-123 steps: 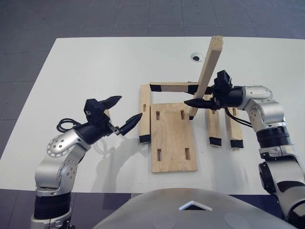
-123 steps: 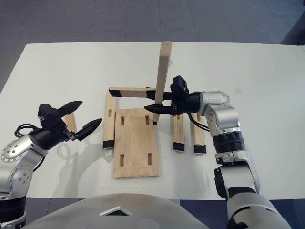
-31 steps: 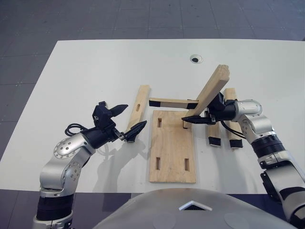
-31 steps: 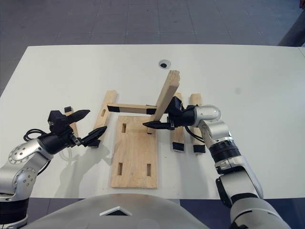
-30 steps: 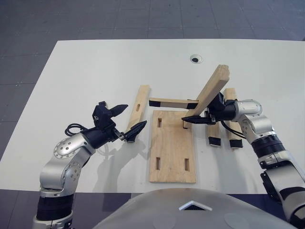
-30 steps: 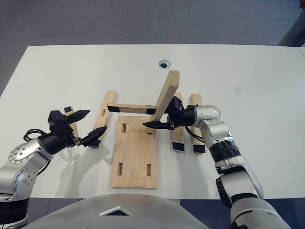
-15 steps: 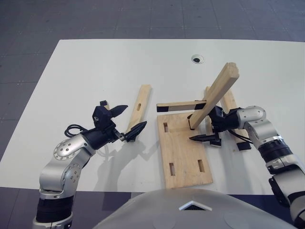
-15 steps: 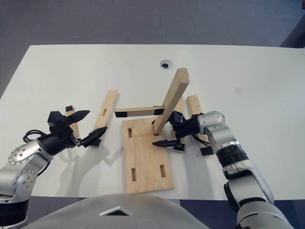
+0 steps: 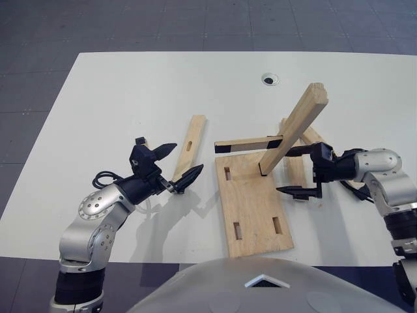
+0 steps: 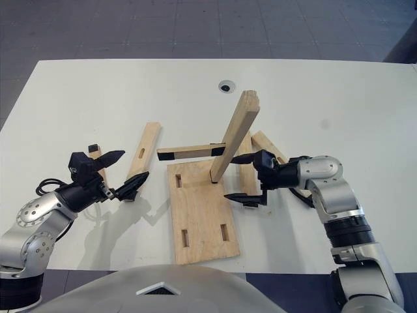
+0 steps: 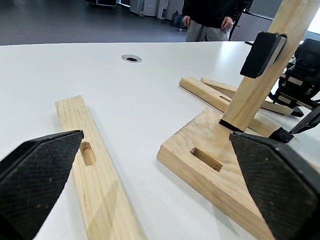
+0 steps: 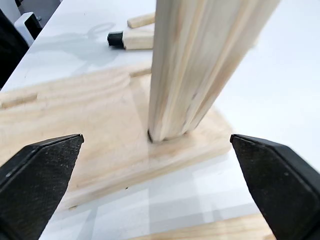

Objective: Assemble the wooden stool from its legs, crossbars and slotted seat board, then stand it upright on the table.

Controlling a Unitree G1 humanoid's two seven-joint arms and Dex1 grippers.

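Tilted pale wooden leg (image 9: 293, 127), planted in the flat slotted wooden seat board (image 9: 254, 215), stands before the right gripper (image 9: 282, 171); a passable strip of white table (image 9: 206, 160) lies left of the board.

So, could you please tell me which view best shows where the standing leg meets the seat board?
The right wrist view: the leg is close up, its base plainly meeting the seat board. The left wrist view shows that joint from farther off, sideways; the eye views show it small, from above.

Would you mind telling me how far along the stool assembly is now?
Done: one leg stands tilted in a slot of the seat board. In hand: nothing; left gripper and right gripper are open. Left: crossbar, slotted leg and other legs lie loose.
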